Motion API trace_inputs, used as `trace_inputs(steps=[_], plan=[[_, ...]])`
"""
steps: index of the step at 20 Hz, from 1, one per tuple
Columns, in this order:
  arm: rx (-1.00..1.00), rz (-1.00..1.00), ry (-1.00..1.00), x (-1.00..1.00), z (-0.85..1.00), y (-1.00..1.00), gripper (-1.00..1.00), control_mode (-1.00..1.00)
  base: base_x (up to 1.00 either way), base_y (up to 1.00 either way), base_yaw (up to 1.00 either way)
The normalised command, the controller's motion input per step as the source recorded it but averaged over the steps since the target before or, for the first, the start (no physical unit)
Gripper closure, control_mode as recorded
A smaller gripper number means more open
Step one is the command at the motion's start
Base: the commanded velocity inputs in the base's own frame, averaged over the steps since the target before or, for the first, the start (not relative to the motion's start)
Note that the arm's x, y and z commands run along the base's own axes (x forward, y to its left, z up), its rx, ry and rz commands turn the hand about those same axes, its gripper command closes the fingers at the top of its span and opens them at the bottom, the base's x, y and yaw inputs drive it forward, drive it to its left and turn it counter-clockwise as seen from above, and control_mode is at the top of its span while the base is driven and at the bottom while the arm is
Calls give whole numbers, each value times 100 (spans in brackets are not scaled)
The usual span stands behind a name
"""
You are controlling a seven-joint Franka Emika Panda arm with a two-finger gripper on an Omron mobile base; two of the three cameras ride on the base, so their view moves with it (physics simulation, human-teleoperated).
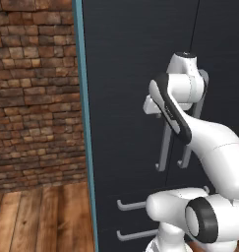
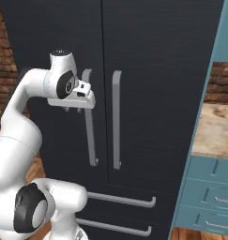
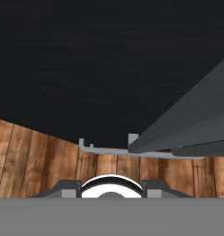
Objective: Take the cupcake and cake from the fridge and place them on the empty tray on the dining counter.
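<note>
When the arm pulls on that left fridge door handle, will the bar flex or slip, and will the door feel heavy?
The left handle is a long grey bar fixed at both ends, so probably stiff. Its smooth finish may let the gripper slide downward. The fridge door is tall and wide, so likely heavy, swinging slowly.

Your left base camera sits behind the arm, close to the fridge (image 1: 135,74), facing its closed doors with a brick wall (image 1: 35,93) and plank floor (image 1: 42,219) at the left. Your right base camera faces the same doors and both upright handles (image 2: 116,119) from the other side, taking in teal drawers (image 2: 207,197) at the right. Your hand camera looks steeply down the dark door front to the same floor.
</note>
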Motion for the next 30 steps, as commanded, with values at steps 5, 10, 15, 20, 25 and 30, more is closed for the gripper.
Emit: trace_inputs(steps=[5,10,15,20,25,30], plan=[[0,0,-5,-33,0,0,-100,-100,0,0,0],[0,-2,-10,-73,0,-3,-100,-100,0,0,0],[0,-4,-9,-76,0,-8,-100,-100,0,0,0],[0,-5,-6,-69,0,-11,-100,-100,0,0,0],[0,-1,-1,-38,0,-1,-100,100,0,0,0],[0,0,0,0,0,0,-100,100,-42,-5,0]])
